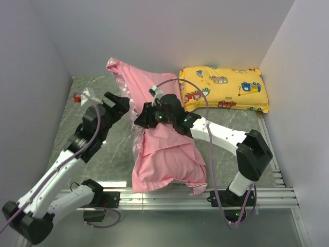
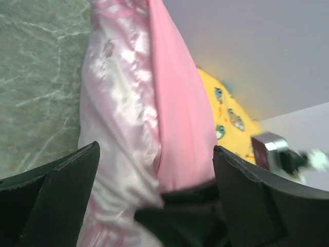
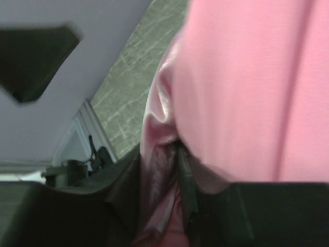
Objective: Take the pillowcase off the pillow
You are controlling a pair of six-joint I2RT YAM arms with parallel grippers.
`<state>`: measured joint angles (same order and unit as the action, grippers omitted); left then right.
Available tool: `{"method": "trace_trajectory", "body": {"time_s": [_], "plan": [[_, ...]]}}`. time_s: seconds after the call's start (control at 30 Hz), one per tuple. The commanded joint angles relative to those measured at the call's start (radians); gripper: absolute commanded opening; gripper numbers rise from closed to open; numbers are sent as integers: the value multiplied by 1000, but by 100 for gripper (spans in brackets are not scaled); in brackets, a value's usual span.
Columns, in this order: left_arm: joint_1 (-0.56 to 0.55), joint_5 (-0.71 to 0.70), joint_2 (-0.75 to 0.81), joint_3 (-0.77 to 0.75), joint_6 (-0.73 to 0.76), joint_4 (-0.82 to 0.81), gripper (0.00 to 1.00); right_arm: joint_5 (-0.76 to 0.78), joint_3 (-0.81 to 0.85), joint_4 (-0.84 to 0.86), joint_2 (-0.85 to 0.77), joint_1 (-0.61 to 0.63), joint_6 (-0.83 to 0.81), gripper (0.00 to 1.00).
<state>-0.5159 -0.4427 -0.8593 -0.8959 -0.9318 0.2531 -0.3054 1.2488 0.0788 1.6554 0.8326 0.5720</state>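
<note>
The pink satin pillowcase (image 1: 163, 154) lies lengthwise down the middle of the table, bulging at its near end and raised and fairly smooth toward the back wall. The pillow is hidden inside it. My left gripper (image 1: 123, 103) hangs wide open at the cover's left edge; in the left wrist view the shiny fabric (image 2: 123, 103) runs between the spread fingers (image 2: 77, 170) without touching them. My right gripper (image 1: 145, 117) sits at the cover's left edge, midway along. Its jaws (image 3: 159, 170) stand a little apart, and a fold of pillowcase (image 3: 241, 87) lies loosely between them.
A yellow vehicle-print pillow (image 1: 223, 88) rests against the back wall at the right. The green marble tabletop (image 1: 97, 92) is walled on three sides. A metal rail (image 1: 205, 198) runs along the near edge by the arm bases.
</note>
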Motion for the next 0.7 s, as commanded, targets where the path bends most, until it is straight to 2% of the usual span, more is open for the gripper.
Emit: {"method": "trace_trajectory", "body": {"time_s": [0.0, 0.07, 0.17, 0.37, 0.47, 0.5, 0.53, 0.57, 0.6, 0.67], "plan": [[28, 37, -150, -78, 102, 42, 98, 29, -25, 1, -68, 52, -46, 49], [49, 70, -190, -86, 125, 8, 98, 93, -40, -19, -121, 66, -70, 59], [111, 136, -291, -103, 140, -2, 98, 143, -103, -20, -213, 71, -54, 67], [204, 190, -417, -54, 123, -77, 94, 282, -170, -120, -386, 91, -38, 72], [237, 213, -469, -51, 102, -90, 77, 382, -209, -198, -469, 95, -17, 73], [246, 231, -489, -48, 97, -101, 69, 420, -222, -221, -492, 97, -9, 73], [247, 236, -497, -38, 85, -109, 50, 436, -267, -249, -537, 97, 12, 73], [249, 237, -503, -34, 79, -120, 41, 445, -291, -260, -561, 99, 28, 74], [251, 237, -514, -28, 67, -129, 25, 454, -319, -278, -583, 100, 41, 74], [254, 237, -520, -12, 57, -138, 12, 459, -408, -287, -635, 103, 84, 75]]}}
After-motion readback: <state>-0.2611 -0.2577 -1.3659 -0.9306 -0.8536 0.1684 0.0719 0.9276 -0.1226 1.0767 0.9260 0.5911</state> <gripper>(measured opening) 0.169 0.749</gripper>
